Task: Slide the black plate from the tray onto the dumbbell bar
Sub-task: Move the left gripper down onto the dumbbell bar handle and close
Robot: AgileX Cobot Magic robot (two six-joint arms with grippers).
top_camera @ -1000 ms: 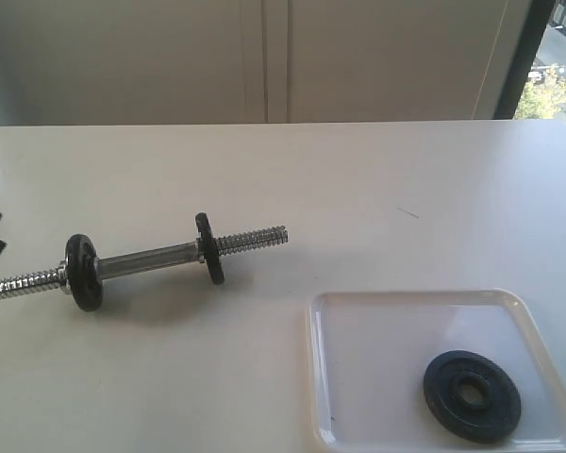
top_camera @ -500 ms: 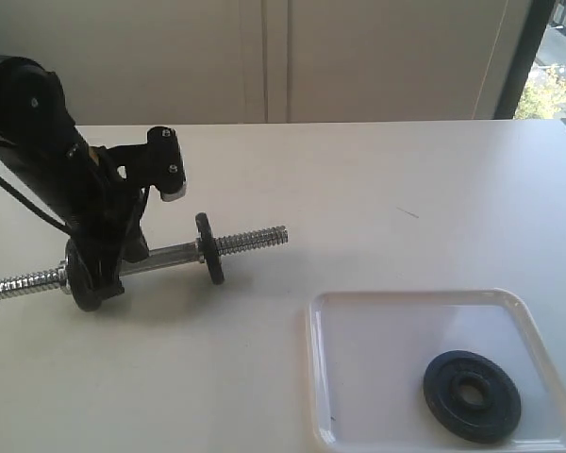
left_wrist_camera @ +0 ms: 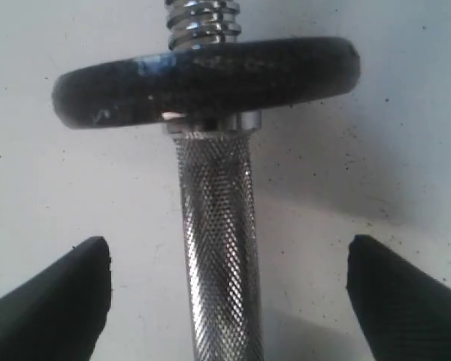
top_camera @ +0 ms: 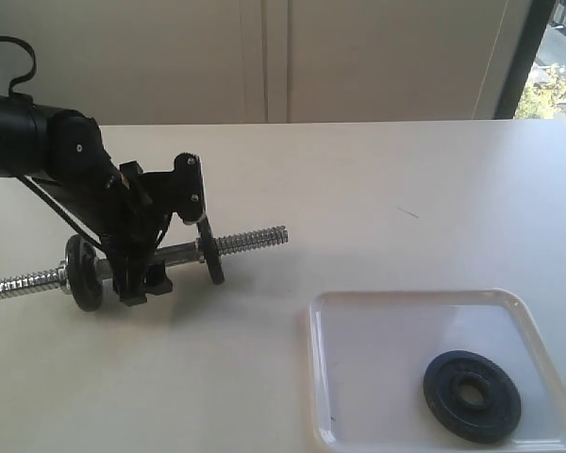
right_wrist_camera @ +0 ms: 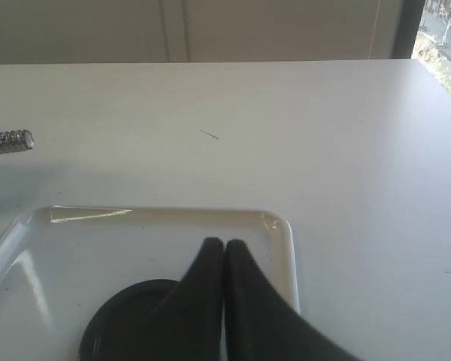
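The dumbbell bar [top_camera: 160, 256] lies on the white table at the left, with a small black disc [top_camera: 83, 274] near one end and another [top_camera: 210, 250] near the other. My left gripper [top_camera: 160, 251] is open and straddles the bar's knurled middle [left_wrist_camera: 218, 248]; its fingertips [left_wrist_camera: 60, 301] stand well clear on both sides, close to one disc [left_wrist_camera: 207, 79]. The black plate [top_camera: 472, 396] lies flat in the white tray [top_camera: 406, 295] at the lower right. My right gripper [right_wrist_camera: 224, 245] is shut and empty over the tray [right_wrist_camera: 165, 214], partly hiding the plate [right_wrist_camera: 128, 323]. It is out of the exterior view.
The bar's threaded end [right_wrist_camera: 7, 141] pokes toward the tray's side. A wall and a window [top_camera: 547, 66] stand behind the table's far edge. A small dark mark [top_camera: 407, 213] sits on the tabletop.
My left arm came in from the left, dropped over the bar and shifted right along its middle. The bar, tray and plate have stayed where they were.
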